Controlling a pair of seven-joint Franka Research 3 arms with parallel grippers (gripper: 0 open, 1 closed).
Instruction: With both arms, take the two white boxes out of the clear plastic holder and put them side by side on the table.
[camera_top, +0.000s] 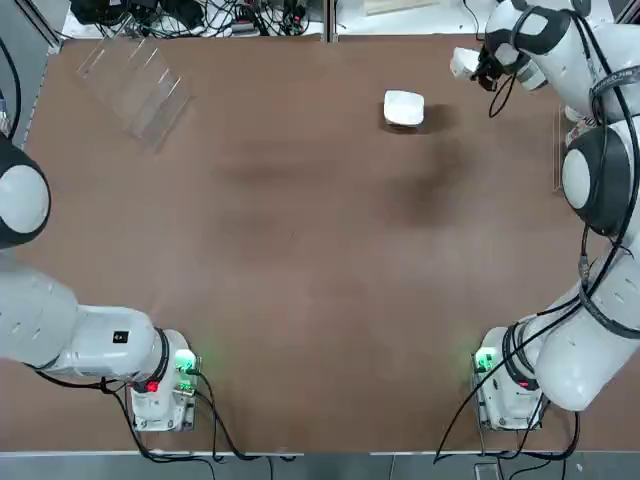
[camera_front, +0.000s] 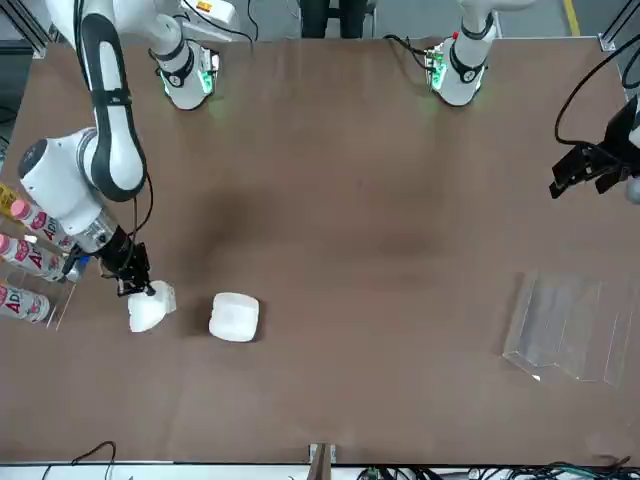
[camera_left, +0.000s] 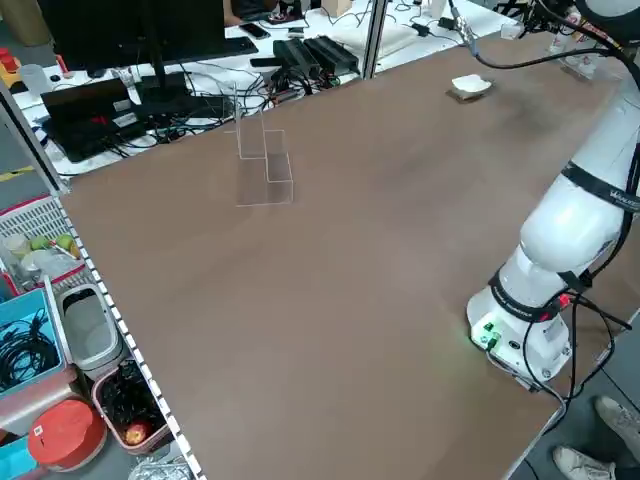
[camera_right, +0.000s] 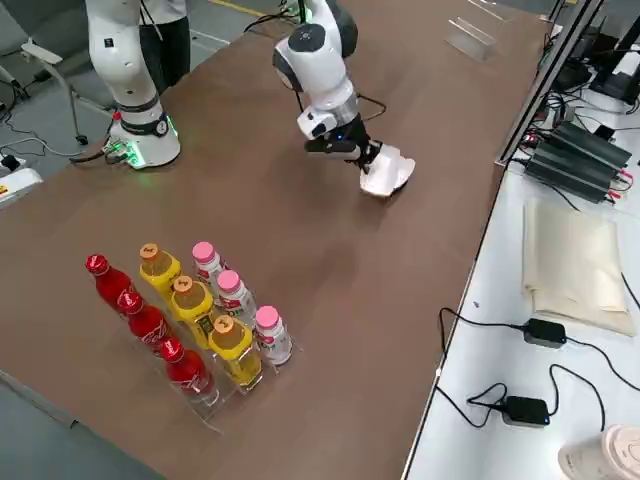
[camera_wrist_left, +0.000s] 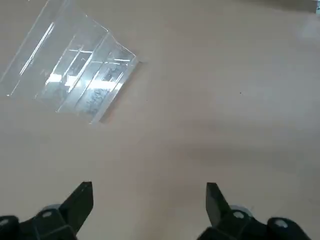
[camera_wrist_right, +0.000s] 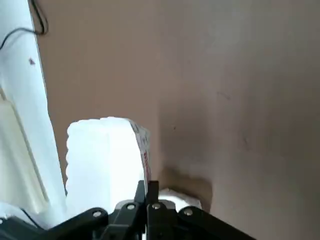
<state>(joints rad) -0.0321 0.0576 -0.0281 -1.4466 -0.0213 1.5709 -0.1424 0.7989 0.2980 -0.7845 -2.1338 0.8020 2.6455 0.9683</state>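
Near the far right of the tabletop (camera_top: 300, 300), one white box (camera_top: 404, 108) is laid flat. A second white box (camera_top: 463, 63) is grasped edgewise by the clenched fingers of the right gripper (camera_top: 481, 66) just beside it. The clear plastic holder (camera_top: 135, 82) is left empty at far left. The left gripper (camera_wrist_left: 149, 207) is held released, fingers spread, above the tabletop.

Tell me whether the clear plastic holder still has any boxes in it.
Empty: the clear plastic holder shows only bare slots in the top and left wrist views.
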